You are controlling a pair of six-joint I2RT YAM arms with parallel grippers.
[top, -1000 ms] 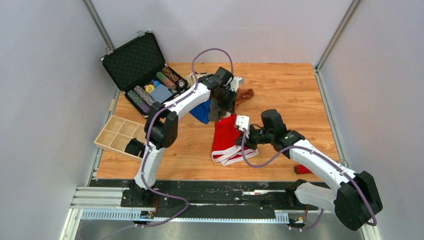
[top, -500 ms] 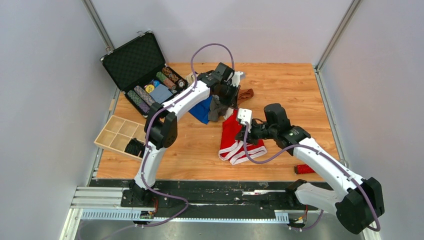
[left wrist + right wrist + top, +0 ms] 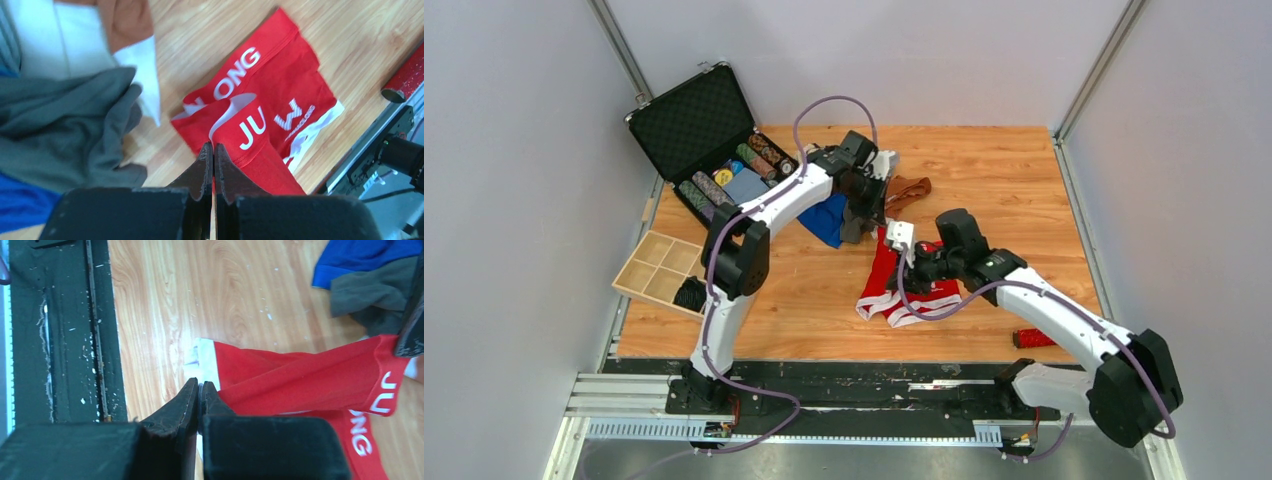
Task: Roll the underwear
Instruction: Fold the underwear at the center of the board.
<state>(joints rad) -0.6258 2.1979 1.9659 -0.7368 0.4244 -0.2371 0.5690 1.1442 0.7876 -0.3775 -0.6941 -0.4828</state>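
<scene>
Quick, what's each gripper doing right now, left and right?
Left gripper: closed, pinching the red underwear by its lettered band.
Right gripper: closed, pinching the same garment's white-trimmed edge.

Robot lab test cell: two white arms bolted to a slotted aluminium rail at the edge of a wood-top table, boxed in by plain grey panels on bare metal corner posts.
</scene>
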